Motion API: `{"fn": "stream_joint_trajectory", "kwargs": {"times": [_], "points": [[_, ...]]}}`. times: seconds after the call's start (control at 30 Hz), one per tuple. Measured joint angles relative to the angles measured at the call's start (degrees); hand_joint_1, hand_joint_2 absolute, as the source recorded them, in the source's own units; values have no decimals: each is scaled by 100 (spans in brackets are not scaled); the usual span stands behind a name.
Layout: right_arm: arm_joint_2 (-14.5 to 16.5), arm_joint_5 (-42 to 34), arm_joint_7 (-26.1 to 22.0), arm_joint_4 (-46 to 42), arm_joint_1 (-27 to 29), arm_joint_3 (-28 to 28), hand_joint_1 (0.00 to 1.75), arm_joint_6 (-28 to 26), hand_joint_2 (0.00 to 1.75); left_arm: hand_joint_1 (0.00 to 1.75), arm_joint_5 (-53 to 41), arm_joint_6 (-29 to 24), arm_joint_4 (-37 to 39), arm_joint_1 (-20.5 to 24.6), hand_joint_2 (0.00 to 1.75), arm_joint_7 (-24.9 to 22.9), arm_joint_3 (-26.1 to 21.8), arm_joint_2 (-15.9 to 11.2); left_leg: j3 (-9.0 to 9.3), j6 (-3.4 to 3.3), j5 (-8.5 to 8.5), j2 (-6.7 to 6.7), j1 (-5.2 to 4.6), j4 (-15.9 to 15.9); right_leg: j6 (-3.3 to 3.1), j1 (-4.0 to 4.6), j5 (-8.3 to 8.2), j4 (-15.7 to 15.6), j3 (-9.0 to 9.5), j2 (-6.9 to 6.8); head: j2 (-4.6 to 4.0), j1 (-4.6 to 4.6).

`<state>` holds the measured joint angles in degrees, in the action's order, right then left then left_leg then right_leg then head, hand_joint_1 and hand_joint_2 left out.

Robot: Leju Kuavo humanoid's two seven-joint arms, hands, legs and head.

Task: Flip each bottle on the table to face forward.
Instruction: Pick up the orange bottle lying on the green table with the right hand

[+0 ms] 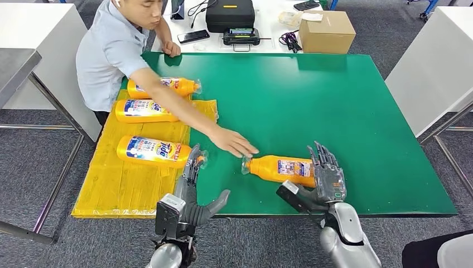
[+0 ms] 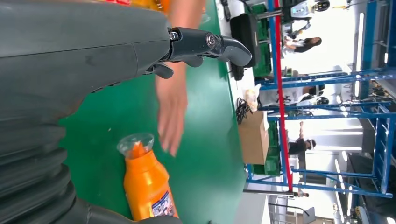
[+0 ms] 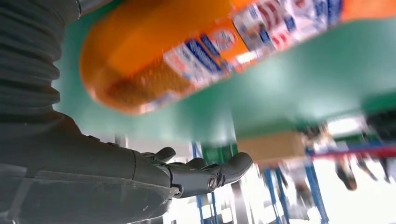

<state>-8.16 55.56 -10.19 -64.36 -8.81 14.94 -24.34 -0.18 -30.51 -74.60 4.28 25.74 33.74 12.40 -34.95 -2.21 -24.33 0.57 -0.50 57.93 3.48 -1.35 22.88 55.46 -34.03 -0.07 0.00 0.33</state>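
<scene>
Head view: four orange bottles [image 1: 281, 169] are counted, all lying flat, long axes left-right. Nearest one's cap points left, near a person's hand [image 1: 234, 142]. Right hand [image 1: 328, 176] is spread behind its base, left hand [image 1: 192, 167] unclenched; nothing is grasped.

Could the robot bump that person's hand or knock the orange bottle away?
Maybe. The person's hand reaches right by the cap of the orange bottle, between the left hand and the right hand, so a quick move could bump it. The bottle lies on its side on the smooth green table, so a push from the right hand could roll it away.
</scene>
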Motion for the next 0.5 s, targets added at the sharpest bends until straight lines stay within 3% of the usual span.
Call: {"fn": "stream_joint_trajectory", "kwargs": {"times": [0.13, 0.5], "points": [[-58, -435, -104, 404, -291, -10, 0, 515, 175, 0, -80, 109, -50, 6, 175, -124, 98, -7, 1, 0, 1, -1, 0, 0, 1, 0, -1, 0, 0, 0, 0, 0], [-97, -568, -164, 1282, -991, 5, 0, 815, 175, 0, -58, 289, -73, 100, 175, -219, 265, -19, 0, -1, 1, -1, 0, 0, 2, 0, -2, 0, 0, 1, 0, -1]]}}
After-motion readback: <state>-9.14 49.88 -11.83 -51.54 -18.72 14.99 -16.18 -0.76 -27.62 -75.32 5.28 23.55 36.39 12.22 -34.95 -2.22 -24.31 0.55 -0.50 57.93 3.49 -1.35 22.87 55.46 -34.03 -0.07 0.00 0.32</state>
